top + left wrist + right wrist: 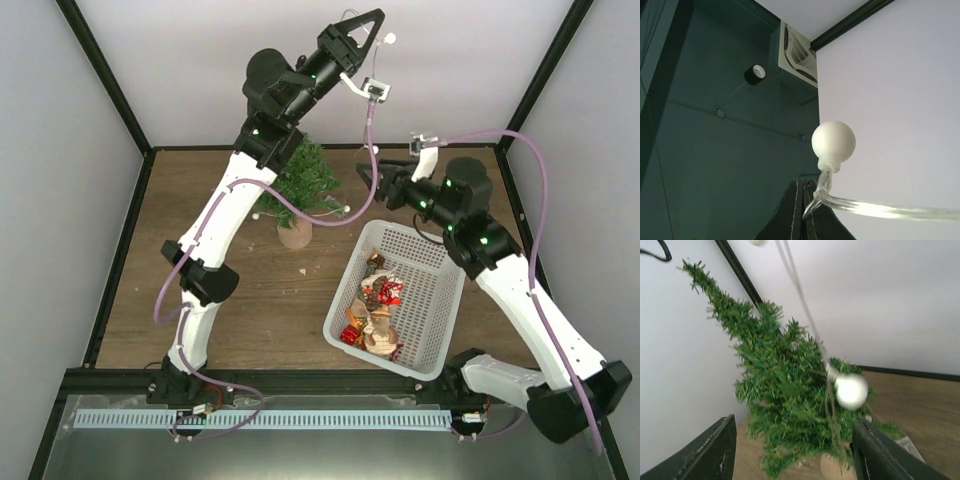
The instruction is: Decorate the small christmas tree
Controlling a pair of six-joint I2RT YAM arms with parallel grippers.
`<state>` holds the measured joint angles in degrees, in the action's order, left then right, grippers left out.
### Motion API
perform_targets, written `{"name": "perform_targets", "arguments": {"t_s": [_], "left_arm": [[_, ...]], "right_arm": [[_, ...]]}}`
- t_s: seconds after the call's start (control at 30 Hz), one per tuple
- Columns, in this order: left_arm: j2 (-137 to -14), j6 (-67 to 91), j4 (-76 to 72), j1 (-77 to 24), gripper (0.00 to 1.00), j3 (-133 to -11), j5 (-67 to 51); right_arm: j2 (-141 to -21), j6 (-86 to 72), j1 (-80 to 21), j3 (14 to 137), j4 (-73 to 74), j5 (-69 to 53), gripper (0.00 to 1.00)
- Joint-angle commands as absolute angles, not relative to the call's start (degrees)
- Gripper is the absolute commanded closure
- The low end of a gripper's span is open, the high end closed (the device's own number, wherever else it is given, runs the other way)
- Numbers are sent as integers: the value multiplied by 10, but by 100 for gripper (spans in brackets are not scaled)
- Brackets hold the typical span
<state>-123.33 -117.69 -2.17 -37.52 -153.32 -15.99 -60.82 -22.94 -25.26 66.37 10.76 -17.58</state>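
Over on the left side, the left gripper (803,187) is hoisted way up high, above the back edge of the table (250,290). Its fingers are pressed together on a clear light cord (880,207), right below a round white bulb (833,141) that pokes up past the fingertips. The cord trails off to the right in the left wrist view.

Next along, the small christmas tree (305,180) stands upright on its round tan base (294,235), toward the back of the wooden table and partly behind the left arm. Another white bulb (851,391) hangs against its branches on the right-hand side.

The right gripper (372,178) is just beside the tree, pointing at it, fingers spread apart and holding nothing.

In front of that there's a white plastic basket (430,290) with a pile of red and gold ornaments (375,312) inside.
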Motion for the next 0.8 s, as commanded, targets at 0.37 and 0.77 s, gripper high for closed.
{"name": "perform_targets", "arguments": {"t_s": [0.37, 0.77], "left_arm": [[-1220, -1146, -51, -324, 100, -1540, -182], [-1219, -1142, -60, -292, 100, -1547, -189]], "right_arm": [[-840, -259, -252, 939, 35, -244, 47], [-948, -234, -265, 1071, 88, -150, 52]]}}
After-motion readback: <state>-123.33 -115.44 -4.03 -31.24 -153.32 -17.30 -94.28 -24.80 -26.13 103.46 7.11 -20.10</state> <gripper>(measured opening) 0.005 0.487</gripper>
